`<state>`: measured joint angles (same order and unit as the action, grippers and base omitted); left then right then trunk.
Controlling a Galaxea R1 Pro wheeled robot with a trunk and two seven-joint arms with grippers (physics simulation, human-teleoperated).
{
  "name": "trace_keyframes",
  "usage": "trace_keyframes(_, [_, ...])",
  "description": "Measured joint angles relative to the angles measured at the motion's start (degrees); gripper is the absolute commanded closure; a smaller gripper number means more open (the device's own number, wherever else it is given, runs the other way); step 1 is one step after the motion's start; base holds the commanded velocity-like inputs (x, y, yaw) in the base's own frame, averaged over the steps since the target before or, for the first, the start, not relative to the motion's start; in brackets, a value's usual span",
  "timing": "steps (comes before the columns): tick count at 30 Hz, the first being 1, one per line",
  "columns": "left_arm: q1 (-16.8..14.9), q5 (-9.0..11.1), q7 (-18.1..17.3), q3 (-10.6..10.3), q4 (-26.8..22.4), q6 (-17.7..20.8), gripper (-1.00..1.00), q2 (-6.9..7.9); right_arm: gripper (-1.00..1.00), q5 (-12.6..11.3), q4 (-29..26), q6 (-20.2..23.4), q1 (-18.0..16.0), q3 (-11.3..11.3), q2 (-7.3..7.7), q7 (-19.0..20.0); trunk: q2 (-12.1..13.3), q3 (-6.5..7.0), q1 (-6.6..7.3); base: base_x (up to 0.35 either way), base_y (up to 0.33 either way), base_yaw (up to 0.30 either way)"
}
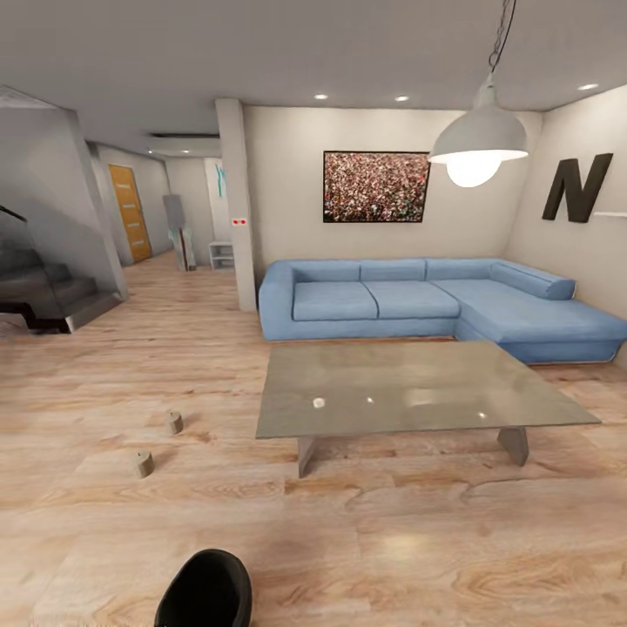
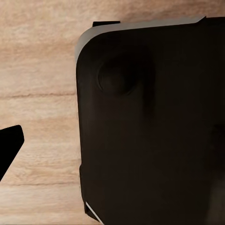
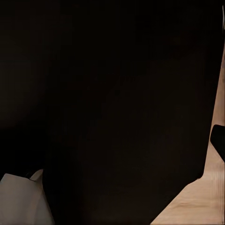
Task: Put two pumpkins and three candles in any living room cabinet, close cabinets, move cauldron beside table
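Living room, robot in transit: two tan candles [image 1: 174, 422] [image 1: 143, 463] standing on the wood floor [image 1: 392, 540] left of the glass coffee table [image 1: 409, 387], a small pale object [image 1: 319, 403] on its top; jaw state of either gripper indeterminable.

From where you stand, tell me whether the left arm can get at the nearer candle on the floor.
Probably not yet. The nearer candle stands on open floor with nothing blocking it, but it looks well ahead of the robot, left of the glass table. Roll closer first.
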<state>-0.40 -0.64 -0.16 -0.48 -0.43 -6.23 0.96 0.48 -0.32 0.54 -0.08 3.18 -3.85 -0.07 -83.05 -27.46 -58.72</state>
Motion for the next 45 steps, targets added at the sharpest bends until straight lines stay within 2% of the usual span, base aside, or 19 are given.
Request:
trace_keyframes(12, [0.00,0.00,0.00,0.00,0.00,-0.07,-1.00,0.02,-1.00,-0.05,0.00,-0.03,0.00,0.01,0.02,0.07,0.00,0.00,0.02,0.109,-0.012,0.239])
trace_keyframes(20, [0.01,0.07,0.00,0.00,0.02,-2.60,-1.00,0.08,-1.00,-0.08,-0.05,0.00,0.00,0.02,0.07,0.10,0.00,0.00,0.00,0.097,0.000,0.027])
trace_keyframes(31, [0.00,0.01,0.00,-0.07,0.02,-2.96,-1.00,0.09,-1.00,-0.40,-0.08,-0.04,0.00,0.12,0.08,0.01,-0.01,0.00,0.02,0.218,0.000,0.002])
trace_keyframes(45, [0.00,0.08,-0.02,0.00,0.02,-3.15,-1.00,0.09,-1.00,-0.54,-0.03,-0.02,0.00,0.38,0.00,0.01,0.00,-0.05,-0.01,0.026,0.064,0.018])
